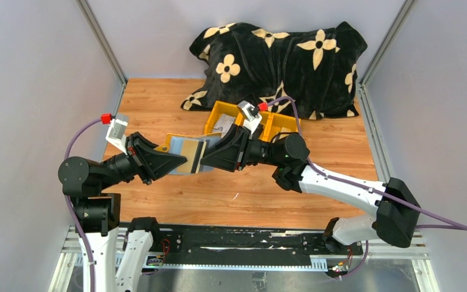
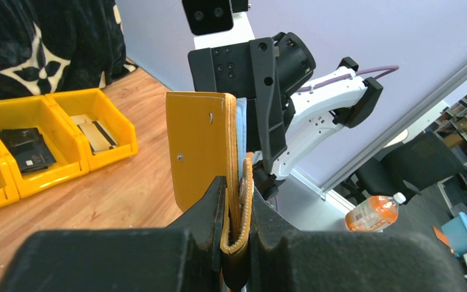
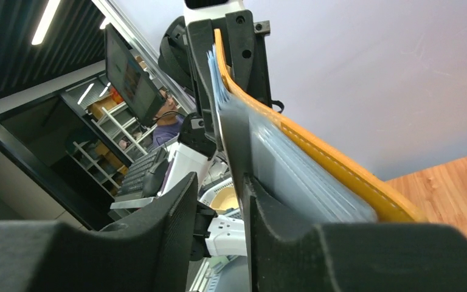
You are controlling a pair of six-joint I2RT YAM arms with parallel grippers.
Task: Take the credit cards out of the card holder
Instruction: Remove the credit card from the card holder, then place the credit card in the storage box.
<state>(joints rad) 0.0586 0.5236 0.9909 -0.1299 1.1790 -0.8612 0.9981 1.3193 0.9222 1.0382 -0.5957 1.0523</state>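
Right now, biggest first: wood worktop (image 1: 231, 201), w/ the black flowered blanket (image 1: 280, 58) at the back and the yellow bin (image 1: 217, 111) just in front of it.

The card holder (image 2: 200, 146) is off the worktop, held up in mid-air btwn your two arms, on the near side of the bin. Your left fingers (image 2: 210, 219) are clamped on its lower stitched edge, leaf standing upright. Your right fingers (image 3: 170, 225) stand apart at the opposite edge. The gap btwn them looks empty and the plastic sleeves (image 3: 292, 173) lie alongside one finger, so nothing is gripped there.

The credit cards (image 2: 241, 118) sit in those sleeves, one tan face with a dark stripe showing.

Handling, my guess:
- **Holder:** light, soft, bows easily (it curves in the rt wrist view), so it needs a firm left clamp.
- **Cards:** thin, stiff, slick, and the sleeves prob. drag on them. Pinch one exposed card edge, not the sleeve, and pull straight along it.
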